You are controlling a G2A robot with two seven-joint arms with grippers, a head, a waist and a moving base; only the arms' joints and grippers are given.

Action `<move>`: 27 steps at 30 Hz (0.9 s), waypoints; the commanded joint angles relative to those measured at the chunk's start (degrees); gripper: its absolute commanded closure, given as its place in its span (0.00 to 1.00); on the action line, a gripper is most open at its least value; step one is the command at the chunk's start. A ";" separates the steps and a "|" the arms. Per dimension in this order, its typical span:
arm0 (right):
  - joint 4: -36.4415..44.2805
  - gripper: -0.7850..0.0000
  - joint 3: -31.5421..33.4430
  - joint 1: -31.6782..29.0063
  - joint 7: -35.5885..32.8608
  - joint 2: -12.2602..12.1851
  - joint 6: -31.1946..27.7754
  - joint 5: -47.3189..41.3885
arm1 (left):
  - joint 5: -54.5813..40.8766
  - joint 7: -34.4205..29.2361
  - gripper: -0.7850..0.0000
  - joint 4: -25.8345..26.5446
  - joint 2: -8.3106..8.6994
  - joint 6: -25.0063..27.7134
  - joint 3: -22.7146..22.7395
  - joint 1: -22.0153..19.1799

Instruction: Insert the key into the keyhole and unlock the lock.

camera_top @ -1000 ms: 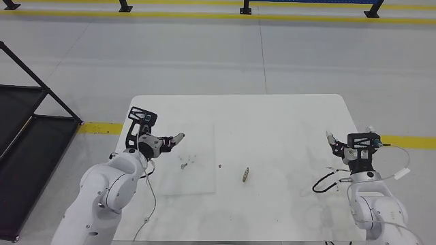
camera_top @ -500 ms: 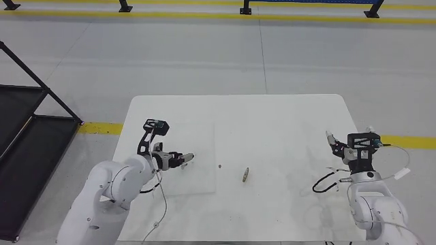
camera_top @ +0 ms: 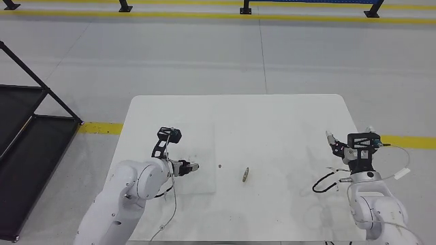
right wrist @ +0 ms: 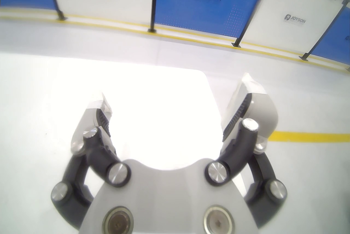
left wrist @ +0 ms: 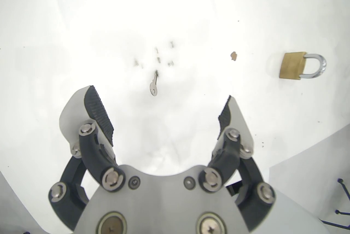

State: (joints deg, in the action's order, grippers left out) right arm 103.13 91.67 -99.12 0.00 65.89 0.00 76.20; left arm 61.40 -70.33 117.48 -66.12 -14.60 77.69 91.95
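Fingers of my left gripper [camera_top: 193, 167] stand wide apart with nothing between them, above a pale sheet [camera_top: 204, 139] on the left half of the counter [camera_top: 286, 119]. The key [left wrist: 154, 86] lies flat and untouched just beyond my fingertips, in line with the gap between them. Its long axis runs almost straight away from me: the round bow is the nearer end, and the blade points away at a slight lean. A few dark marks [left wrist: 158, 59] dot the surface just past the blade tip. Further right sits a small brown scrap [left wrist: 233, 56], then the padlock [left wrist: 292, 65], well apart from the key. Its long axis lies crosswise to the key's, brass body nearer the key and closed shackle turned away. My right gripper [right wrist: 177, 93] hangs at the counter's right edge, also spread wide and empty.
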 commanded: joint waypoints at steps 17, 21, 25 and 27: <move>0.00 0.00 0.00 0.00 0.00 0.00 0.00 0.00 | -2.39 4.54 0.52 -2.72 0.03 0.15 0.52 2.26; 0.00 0.00 0.00 0.00 0.00 0.00 0.00 0.00 | -3.18 5.55 0.55 -3.67 0.08 0.70 0.95 2.57; 0.00 0.00 0.00 0.00 0.00 0.00 0.00 0.00 | -4.35 6.32 0.62 -4.37 0.12 1.25 1.42 2.69; 0.00 0.00 0.00 0.00 0.00 0.00 0.00 0.00 | -4.78 6.48 0.66 -4.49 0.15 1.46 1.56 2.75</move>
State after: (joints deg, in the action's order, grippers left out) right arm 103.13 91.67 -99.12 0.00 65.89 0.00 76.20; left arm 56.74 -63.89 113.03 -65.98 -13.25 79.22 94.67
